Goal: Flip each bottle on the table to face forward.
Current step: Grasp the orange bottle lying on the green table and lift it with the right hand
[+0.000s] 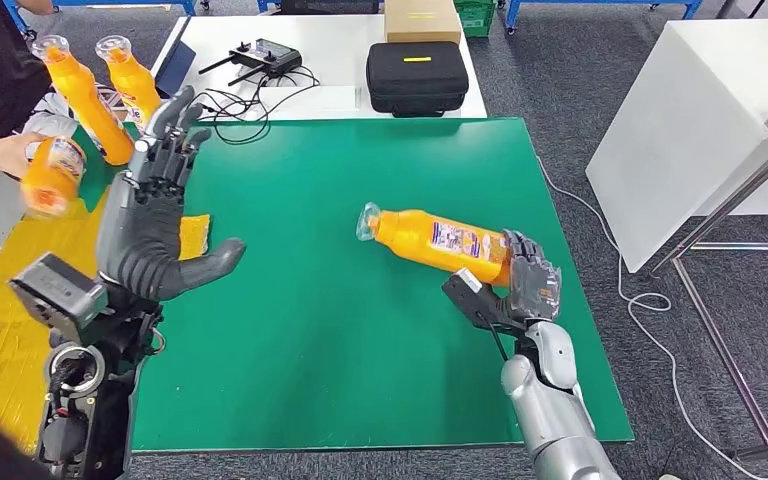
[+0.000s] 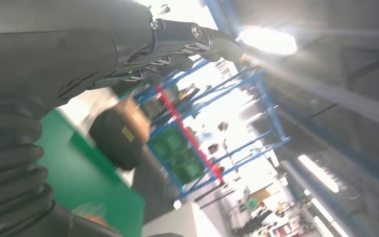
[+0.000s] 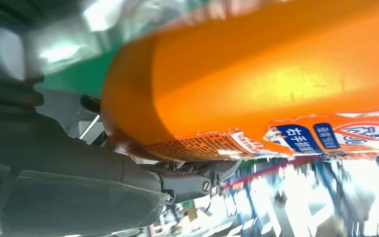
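A green, matte-surfaced worktop (image 1: pixel 340 330) carries an orange plastic bottle with a clear crinkled cap wrap (image 1: pixel 430 238), lying on its side toward the right edge, its cap end pointing to the worktop's middle. Its white and blue label bears small print too fine to read from the head view; the right wrist view shows blue patches with white characters on a torn-looking label edge. The right hand (image 1: pixel 520 285), dark-fingered on a silver arm, grips the bottle's base end, fingers wrapped around it. The left hand (image 1: pixel 150 215), grey and ribbed, hovers over the left edge with fingers spread and nothing in them. On the far left corner, two more upright orange bottles (image 1: pixel 95 95) stand, and a person's hand (image 1: pixel 0 152) holds another orange bottle (image 1: pixel 52 175), blurred.
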Robot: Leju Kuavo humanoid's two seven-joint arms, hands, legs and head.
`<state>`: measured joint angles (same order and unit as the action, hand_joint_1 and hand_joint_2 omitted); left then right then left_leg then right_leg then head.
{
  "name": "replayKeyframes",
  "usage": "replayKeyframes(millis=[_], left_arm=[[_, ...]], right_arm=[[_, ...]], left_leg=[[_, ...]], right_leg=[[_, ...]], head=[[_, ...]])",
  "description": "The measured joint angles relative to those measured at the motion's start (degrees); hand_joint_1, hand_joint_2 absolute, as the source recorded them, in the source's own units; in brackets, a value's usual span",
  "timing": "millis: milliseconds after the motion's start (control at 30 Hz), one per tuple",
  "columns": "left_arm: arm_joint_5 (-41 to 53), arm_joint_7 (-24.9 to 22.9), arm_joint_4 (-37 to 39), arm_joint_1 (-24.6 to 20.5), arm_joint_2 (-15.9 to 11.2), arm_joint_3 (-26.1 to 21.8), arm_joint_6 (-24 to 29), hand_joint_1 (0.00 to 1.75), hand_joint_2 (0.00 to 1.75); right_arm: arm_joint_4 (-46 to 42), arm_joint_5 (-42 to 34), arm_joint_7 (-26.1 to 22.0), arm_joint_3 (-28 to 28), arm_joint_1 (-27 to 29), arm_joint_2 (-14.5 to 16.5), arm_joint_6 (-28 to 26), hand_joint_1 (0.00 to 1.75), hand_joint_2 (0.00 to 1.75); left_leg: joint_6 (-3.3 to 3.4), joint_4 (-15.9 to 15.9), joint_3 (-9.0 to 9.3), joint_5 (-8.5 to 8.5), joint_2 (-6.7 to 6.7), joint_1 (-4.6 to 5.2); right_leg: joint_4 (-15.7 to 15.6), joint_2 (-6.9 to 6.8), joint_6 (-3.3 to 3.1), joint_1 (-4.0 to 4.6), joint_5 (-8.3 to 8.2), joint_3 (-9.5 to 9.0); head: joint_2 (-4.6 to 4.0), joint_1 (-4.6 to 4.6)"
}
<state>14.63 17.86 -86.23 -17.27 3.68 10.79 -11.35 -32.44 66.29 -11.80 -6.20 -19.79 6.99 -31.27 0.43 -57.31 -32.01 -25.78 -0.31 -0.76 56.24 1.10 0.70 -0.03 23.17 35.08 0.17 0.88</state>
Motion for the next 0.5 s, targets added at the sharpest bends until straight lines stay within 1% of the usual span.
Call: replayKeyframes(millis=[133, 267, 400, 500], left_arm=[[-1.9, -0.5, 5.2, -0.2, 1.0, 0.6, -0.5, 0.0, 1.75], [-4.4, -0.6, 9.3, -0.3, 1.5, 0.9, -0.7, 0.0, 1.75], [-7.5, -1.1, 12.1, -0.6, 1.5, 0.8, -1.1, 0.0, 1.75], [-8.9, -1.7, 13.6, -0.9, 1.6, 0.7, -1.5, 0.0, 1.75]], right_arm=[[-9.7, -2.4, 0.3, 2.0, 3.0, 2.0, -2.2, 1.75, 1.75], [-16.2, -4.1, 0.5, 5.0, 5.4, 2.8, -4.6, 1.75, 1.75], [-21.0, -7.0, -1.6, 7.5, 7.3, 3.4, -7.7, 1.75, 1.75], [-24.0, -8.4, -3.3, 9.0, 8.1, 3.8, -8.4, 1.75, 1.75]], left_leg=[[-0.01, 0.0, -0.12, -0.03, 0.03, 0.0], [-0.01, 0.0, -0.26, -0.04, 0.04, 0.01], [-0.01, 0.0, -0.33, -0.04, 0.03, 0.01], [-0.01, 0.0, -0.32, -0.04, 0.03, 0.01]], right_leg=[[0.0, 0.03, 0.0, -0.01, 0.01, 0.13], [0.0, 0.02, -0.01, -0.02, 0.03, 0.26], [0.0, 0.0, -0.01, -0.02, 0.03, 0.31], [0.0, 0.01, -0.02, -0.02, 0.03, 0.32]], head=[[0.0, 0.0], [0.0, -0.01], [0.0, -0.01], [0.0, 0.0]])
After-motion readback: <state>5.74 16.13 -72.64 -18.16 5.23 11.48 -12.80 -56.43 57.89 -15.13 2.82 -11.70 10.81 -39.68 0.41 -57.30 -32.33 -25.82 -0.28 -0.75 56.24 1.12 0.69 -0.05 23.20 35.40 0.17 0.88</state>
